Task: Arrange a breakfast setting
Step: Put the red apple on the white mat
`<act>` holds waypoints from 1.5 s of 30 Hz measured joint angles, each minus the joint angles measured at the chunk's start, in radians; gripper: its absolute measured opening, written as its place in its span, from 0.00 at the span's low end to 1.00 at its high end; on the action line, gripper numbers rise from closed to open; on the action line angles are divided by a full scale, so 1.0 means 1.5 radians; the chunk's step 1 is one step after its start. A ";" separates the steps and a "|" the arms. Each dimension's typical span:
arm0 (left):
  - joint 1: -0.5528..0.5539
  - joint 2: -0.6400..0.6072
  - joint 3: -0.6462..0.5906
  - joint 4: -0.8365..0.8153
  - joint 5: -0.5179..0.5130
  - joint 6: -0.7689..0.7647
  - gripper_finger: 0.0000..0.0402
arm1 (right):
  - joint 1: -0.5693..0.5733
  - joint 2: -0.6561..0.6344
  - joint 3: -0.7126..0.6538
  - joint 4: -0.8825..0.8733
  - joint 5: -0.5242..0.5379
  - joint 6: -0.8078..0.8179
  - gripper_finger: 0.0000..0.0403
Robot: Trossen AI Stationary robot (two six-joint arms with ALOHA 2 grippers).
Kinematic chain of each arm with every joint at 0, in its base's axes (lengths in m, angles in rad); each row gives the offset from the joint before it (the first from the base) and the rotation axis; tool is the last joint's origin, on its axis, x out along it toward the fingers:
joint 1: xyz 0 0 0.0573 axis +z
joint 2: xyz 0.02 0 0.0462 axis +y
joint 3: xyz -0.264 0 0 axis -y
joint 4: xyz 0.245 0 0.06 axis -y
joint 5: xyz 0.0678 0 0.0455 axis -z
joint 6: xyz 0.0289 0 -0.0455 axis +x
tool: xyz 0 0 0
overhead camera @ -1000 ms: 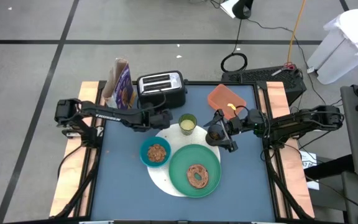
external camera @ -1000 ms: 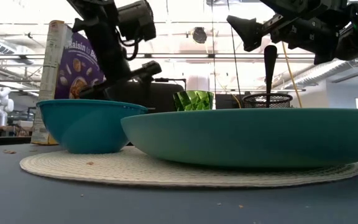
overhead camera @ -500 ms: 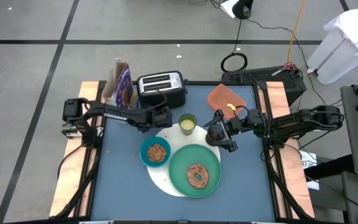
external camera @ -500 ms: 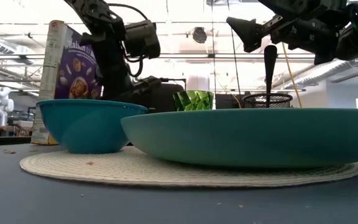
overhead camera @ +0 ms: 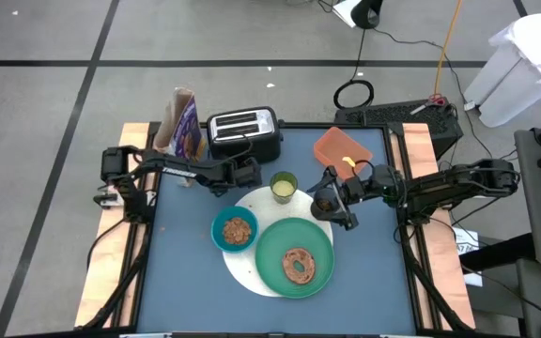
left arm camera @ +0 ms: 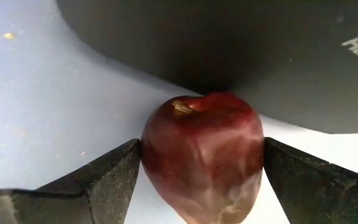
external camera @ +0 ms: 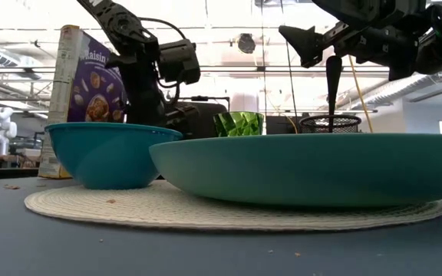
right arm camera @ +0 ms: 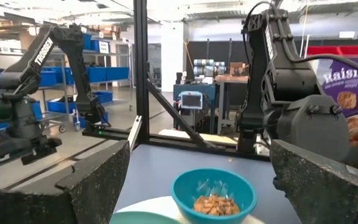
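Observation:
My left gripper [overhead camera: 243, 175] is in front of the silver toaster [overhead camera: 244, 131], shut on the dark-red fruit [left arm camera: 201, 162]. My right gripper [overhead camera: 332, 201] is open, above the small black cup [overhead camera: 321, 202], level and pointing toward the table's left. The metal spoon [external camera: 333, 80] stands upright in the black cup [external camera: 330, 123], its top just below my right fingers. The brown bagel [overhead camera: 298, 266] lies on the green plate [overhead camera: 294, 235]. The plate, blue bowl [overhead camera: 236, 230] and lime cup [overhead camera: 284, 186] sit on the white round disc [overhead camera: 252, 272]. My left gripper pinches the dark-red fruit by its two opposite sides [left arm camera: 146, 155] between the two fingers, at its widest part. The fingers slant down toward the toaster's front. The fruit's stem end [left arm camera: 182, 107] faces away from the gripper; whether it rests on the table I cannot tell.
A purple cereal box [overhead camera: 184, 127] stands left of the toaster. An orange tray [overhead camera: 341, 148] with a yellow piece lies at the far right. The bowl holds cereal. The near part of the blue table [overhead camera: 186, 291] has free room.
My left gripper has gone down and a little toward the toaster, turning a little and still slanting down. My right gripper and the spoon have kept still.

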 joint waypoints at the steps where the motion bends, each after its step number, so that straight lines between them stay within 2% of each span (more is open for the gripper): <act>1: 0.000 0.002 0.000 0.002 -0.004 0.003 0.82 | 0.000 0.000 0.000 -0.004 0.000 0.000 0.94; 11: -0.011 0.003 -0.001 0.001 -0.030 0.051 0.68 | 0.000 0.000 0.000 -0.008 0.000 -0.001 0.94; 16: -0.030 0.004 -0.002 -0.004 -0.071 0.064 0.67 | 0.000 0.000 0.000 -0.007 0.000 -0.001 0.94; 21: -0.061 0.004 -0.002 -0.001 -0.101 0.120 0.67 | 0.000 0.000 0.000 -0.006 0.000 -0.006 0.94; 29: -0.116 0.004 -0.002 0.002 -0.205 0.315 0.67 | 0.000 0.000 0.000 -0.006 0.001 -0.061 0.94; 36: -0.123 0.004 -0.002 0.009 -0.233 0.493 0.67 | 0.000 0.000 0.000 -0.006 0.005 -0.068 0.94; 42: -0.127 0.004 -0.002 0.043 -0.256 0.659 0.67 | 0.000 0.000 0.000 -0.007 0.091 -0.022 0.94; 45: -0.127 0.004 -0.002 0.045 -0.256 0.696 0.67 | 0.000 0.000 0.000 -0.006 0.123 -0.019 0.94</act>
